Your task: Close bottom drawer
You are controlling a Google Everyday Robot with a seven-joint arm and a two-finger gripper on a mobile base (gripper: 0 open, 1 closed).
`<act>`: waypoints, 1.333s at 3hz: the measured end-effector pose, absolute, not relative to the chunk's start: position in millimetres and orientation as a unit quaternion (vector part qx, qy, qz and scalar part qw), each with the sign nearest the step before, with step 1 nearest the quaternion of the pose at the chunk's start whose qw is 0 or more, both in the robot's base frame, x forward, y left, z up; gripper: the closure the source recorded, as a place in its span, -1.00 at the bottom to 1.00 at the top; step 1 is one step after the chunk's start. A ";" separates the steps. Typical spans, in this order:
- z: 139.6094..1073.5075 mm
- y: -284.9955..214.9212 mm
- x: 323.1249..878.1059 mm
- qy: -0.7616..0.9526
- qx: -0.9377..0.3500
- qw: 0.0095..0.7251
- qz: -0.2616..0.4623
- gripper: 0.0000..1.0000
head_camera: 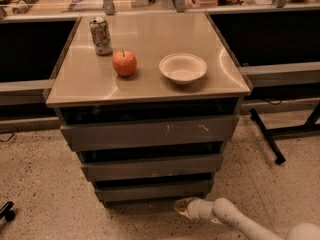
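Observation:
The bottom drawer (152, 190) is the narrowest of three grey metal drawers in a cabinet under a tan top. Its plain front strip sits low near the floor, with a dark gap above it. The mid-width drawer (150, 167) and the widest drawer (147, 132), which has pale scratch marks, stick out above it. My gripper (181, 206) is at the end of a white arm coming in from the lower right. It sits just below and in front of the bottom drawer's right end, close to the floor.
On the cabinet top (100, 86) stand a soda can (101, 35), a red apple (124, 63) and a white bowl (183, 68). Dark benches flank the cabinet. A black stand leg (267, 136) lies on the speckled floor at the right.

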State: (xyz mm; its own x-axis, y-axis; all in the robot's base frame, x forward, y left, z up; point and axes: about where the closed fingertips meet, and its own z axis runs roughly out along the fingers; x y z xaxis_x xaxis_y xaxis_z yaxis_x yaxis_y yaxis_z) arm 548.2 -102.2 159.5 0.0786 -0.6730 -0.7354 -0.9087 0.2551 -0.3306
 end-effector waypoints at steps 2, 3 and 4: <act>177.2 -112.0 500.8 0.663 -0.626 0.368 0.180 1.00; 177.2 -112.0 500.8 0.663 -0.626 0.368 0.180 0.64; 177.2 -111.9 500.8 0.663 -0.626 0.368 0.180 0.16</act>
State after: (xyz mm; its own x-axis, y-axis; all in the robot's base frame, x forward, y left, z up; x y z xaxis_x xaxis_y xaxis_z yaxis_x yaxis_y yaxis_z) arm 500.8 -111.9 177.2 0.0551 -0.6980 -0.7140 -0.9634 0.1507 -0.2216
